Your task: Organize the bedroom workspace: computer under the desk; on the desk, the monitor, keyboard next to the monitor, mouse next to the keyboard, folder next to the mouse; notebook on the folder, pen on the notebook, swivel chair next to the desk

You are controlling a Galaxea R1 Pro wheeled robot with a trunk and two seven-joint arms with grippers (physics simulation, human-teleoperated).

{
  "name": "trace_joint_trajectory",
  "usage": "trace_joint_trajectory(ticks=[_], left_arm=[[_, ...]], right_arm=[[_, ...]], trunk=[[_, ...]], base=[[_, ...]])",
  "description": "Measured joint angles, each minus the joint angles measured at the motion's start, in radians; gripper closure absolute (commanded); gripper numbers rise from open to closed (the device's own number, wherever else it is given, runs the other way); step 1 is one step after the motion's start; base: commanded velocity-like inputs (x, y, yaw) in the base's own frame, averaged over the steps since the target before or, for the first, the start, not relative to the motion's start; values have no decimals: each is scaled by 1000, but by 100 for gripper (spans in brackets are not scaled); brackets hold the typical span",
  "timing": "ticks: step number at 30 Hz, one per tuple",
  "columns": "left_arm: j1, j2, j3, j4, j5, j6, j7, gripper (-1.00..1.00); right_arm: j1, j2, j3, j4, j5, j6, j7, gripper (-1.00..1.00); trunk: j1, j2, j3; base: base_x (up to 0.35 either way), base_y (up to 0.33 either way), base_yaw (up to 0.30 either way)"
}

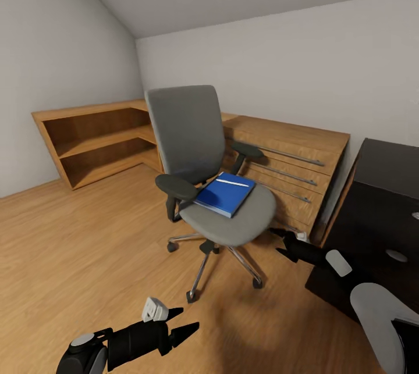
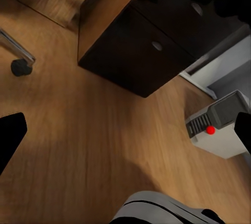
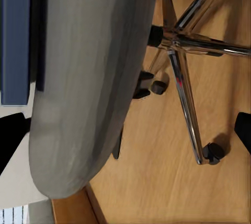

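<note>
- Folder [image 1: 224, 193] lies flat on swivel chair [image 1: 201, 147] seat, white pen [image 1: 232, 182] on top.
- Left end effector [image 1: 177, 323] open, empty, low over floor.
- Right end effector [image 1: 280, 244] open, empty, beside seat.
- Computer [image 2: 219, 125] on floor near dark counter [image 1: 378, 217].

Folder [image 1: 225, 194] on swivel chair [image 1: 201, 159] seat; drawer cabinet [image 1: 291, 173] behind chair; desk [image 1: 381, 211] right; open shelf [image 1: 96, 141] left.

left claw [image 1: 185, 320] open, right claw [image 1: 281, 243] open
</note>
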Motion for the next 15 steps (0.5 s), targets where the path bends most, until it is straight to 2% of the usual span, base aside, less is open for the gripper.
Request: trace_joint_trajectory(ticks=[15], left_arm=[[0, 0, -25, 0, 0, 1, 2, -100]], right_arm=[[0, 1, 0, 0, 0, -2, -2, -100]], trunk=[[0, 0, 0]], base=[[-230, -191, 0]])
